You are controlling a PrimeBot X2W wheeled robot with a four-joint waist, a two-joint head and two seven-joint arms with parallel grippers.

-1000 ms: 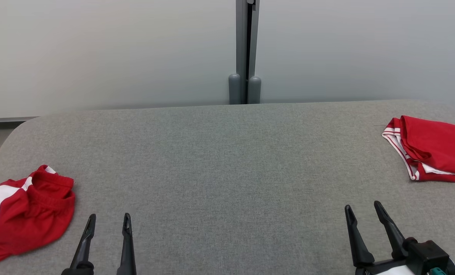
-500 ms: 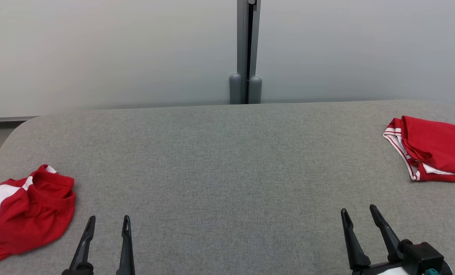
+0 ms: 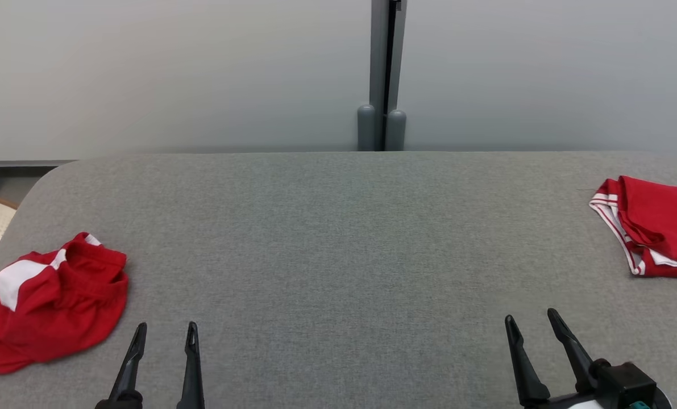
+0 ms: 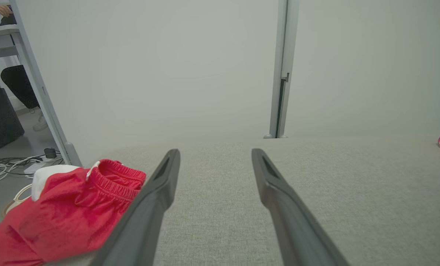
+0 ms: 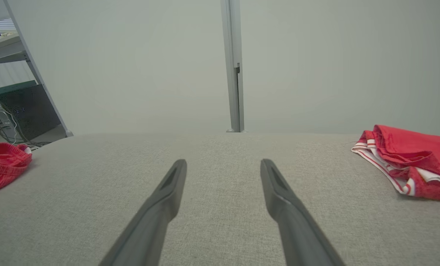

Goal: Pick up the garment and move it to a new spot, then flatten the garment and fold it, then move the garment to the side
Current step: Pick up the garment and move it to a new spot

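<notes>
The left gripper (image 3: 166, 325) rises from the lower left of the head view. Its two long dark fingers (image 3: 129, 369) point forward, spread and nearly parallel. The right gripper (image 3: 530, 315) stands at the lower right with its jaws likewise apart. Its fingers tilt slightly toward the robot's left, and the black wrist housing (image 3: 625, 383) shows at their base. Each wrist view looks along its own gripper's fingers, which are parted wide and tapering to slim tips.

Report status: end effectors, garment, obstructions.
Open and empty: left end effector, right end effector. Crumpled red garment untouched, left on table; folded garment far right. Nothing in the way.
</notes>
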